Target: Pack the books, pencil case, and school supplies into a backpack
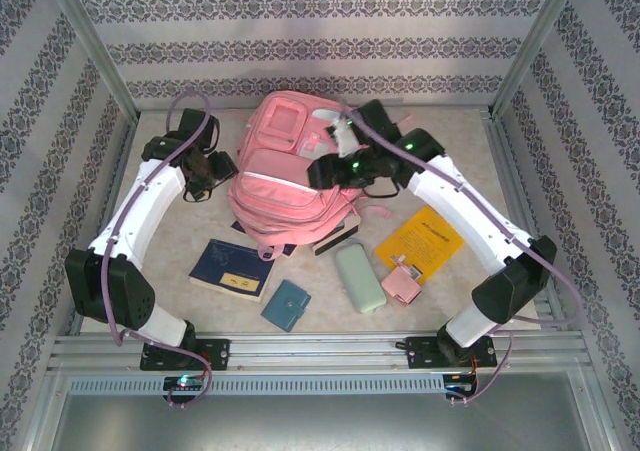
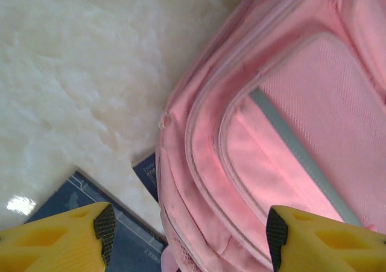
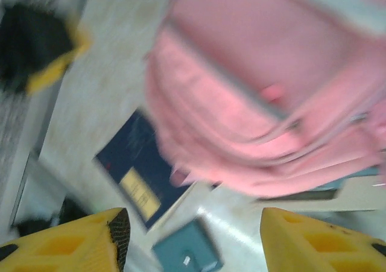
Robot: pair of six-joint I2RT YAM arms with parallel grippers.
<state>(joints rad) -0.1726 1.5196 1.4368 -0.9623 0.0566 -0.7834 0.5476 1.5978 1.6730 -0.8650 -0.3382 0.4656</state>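
Looking from top, backpack [image 1: 285, 186]: I see it lying mid-frame.
Top, grippers: left gripper [image 1: 205, 176] sits just beside its left edge; right gripper [image 1: 328, 171] is over its right side.
Top, loose items: navy book [image 1: 232, 268], teal notebook [image 1: 286, 304], pencil case [image 1: 359, 277], pink item [image 1: 402, 285] and yellow book [image 1: 420, 243] lie across the lower frame.
Left wrist, left gripper [image 2: 190, 239]: spread wide, gripping nothing; backpack [image 2: 271, 133] at right, navy book [image 2: 129, 242] lower left.
Right wrist, right gripper [image 3: 193, 242]: blurred, I read it as apart and empty; backpack [image 3: 241, 115] upper right, navy book [image 3: 136, 169] and teal notebook [image 3: 187, 248] below.
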